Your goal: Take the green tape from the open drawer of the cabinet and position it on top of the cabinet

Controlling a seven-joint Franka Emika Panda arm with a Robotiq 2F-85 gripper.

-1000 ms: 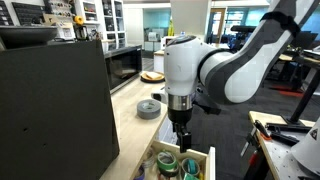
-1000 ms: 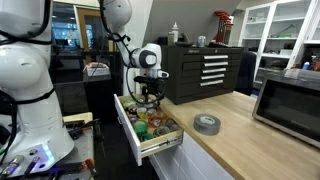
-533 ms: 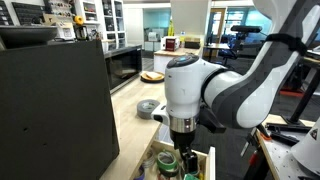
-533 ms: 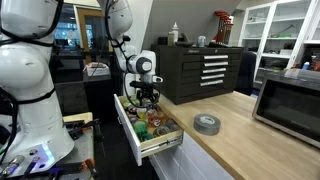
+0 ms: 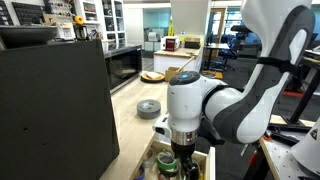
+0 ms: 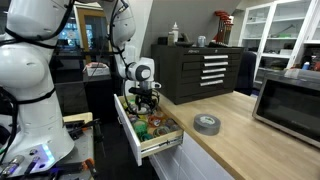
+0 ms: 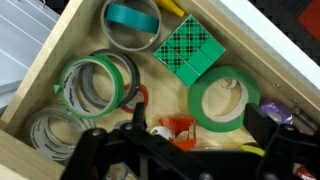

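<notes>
Hovering low inside the open drawer (image 7: pixel 45 70), the gripper (image 7: pixel 185 147) has its jaws spread, apparently ready to straddle the green tape (image 7: pixel 200 108) lying just ahead.

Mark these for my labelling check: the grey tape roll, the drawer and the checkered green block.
grey tape roll (image 6: pixel 207 128), exterior view, on its outer wall.
drawer (image 6: pixel 160 150), exterior view, on its white front panel.
checkered green block (image 7: pixel 190 48), wrist view, on its top face.

A black drawer chest (image 6: pixel 205 72) stands at the back; right of it, a microwave (image 6: pixel 292 108) and white shelves (image 6: pixel 270 30).
</notes>
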